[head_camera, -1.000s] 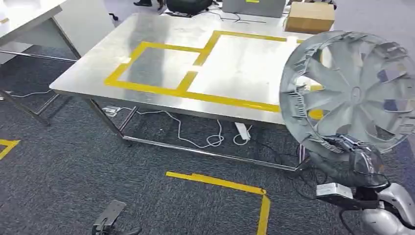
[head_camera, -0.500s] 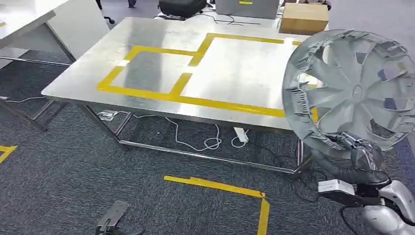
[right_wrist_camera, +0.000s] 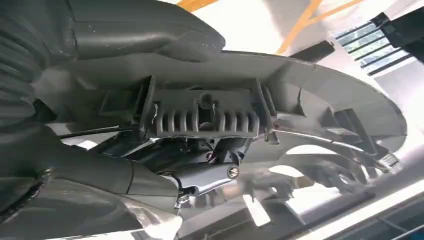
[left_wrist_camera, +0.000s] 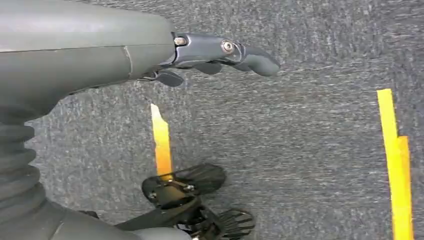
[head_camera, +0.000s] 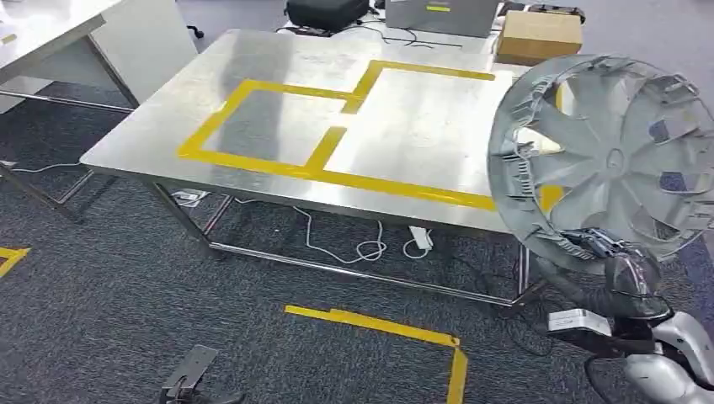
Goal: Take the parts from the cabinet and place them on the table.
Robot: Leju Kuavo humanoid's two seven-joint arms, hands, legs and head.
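A large grey wheel cover (head_camera: 608, 156) stands upright at the right of the head view, in front of the steel table's right end. My right hand (head_camera: 619, 269) grips its lower rim from below. The right wrist view shows the cover's ribbed rim (right_wrist_camera: 210, 120) close up, with my thumb over it and my fingers (right_wrist_camera: 200, 180) under it. The steel table (head_camera: 278, 67) carries two rectangles of yellow tape (head_camera: 324, 156). My left hand (left_wrist_camera: 220, 55) hangs over the carpet and holds nothing, its fingers stretched out.
A cardboard box (head_camera: 539, 38) sits at the table's far right corner. White cables and a power strip (head_camera: 418, 240) lie under the table. Yellow tape marks (head_camera: 379, 326) cross the grey carpet. Another table (head_camera: 50, 34) stands at the far left.
The camera has shifted slightly, so the table sits a little differently in the picture. The wheel cover stays held in my right hand, upright as before.
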